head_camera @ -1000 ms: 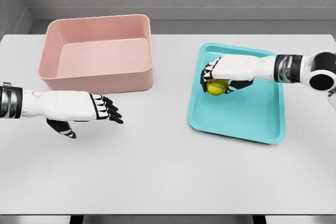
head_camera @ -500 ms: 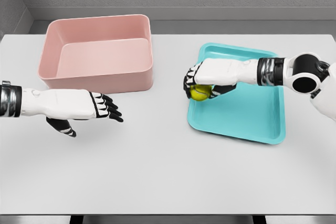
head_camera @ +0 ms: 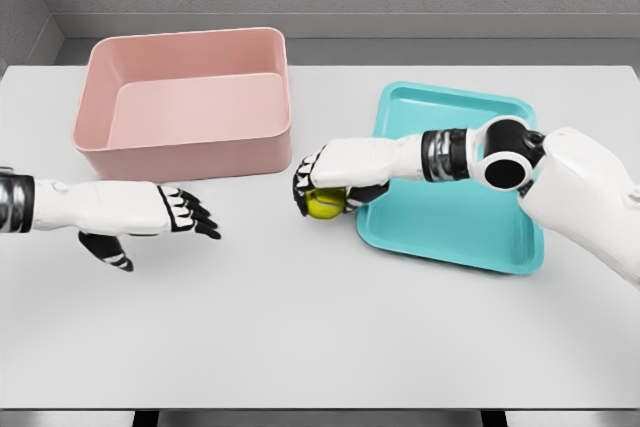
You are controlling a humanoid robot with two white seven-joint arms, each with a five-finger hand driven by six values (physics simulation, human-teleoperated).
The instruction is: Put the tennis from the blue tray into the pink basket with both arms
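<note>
Moved left since the earlier frame: right hand [head_camera: 335, 169] with the tennis ball [head_camera: 323, 203], now off the blue tray [head_camera: 455, 215] and over the white table [head_camera: 300, 317].
Right fingers [head_camera: 303, 187] curl down around the ball, gripping it from above; ball sits under the palm, just left of the tray's left edge and right of the pink basket [head_camera: 185, 102], near its front right corner. Right forearm reaches leftward across the tray, elbow above the tray's right side. Left hand [head_camera: 150, 209] has drawn back slightly left, fingers extended and spread, holding nothing, palm facing inward, thumb hanging below, forearm level in front of the basket.
</note>
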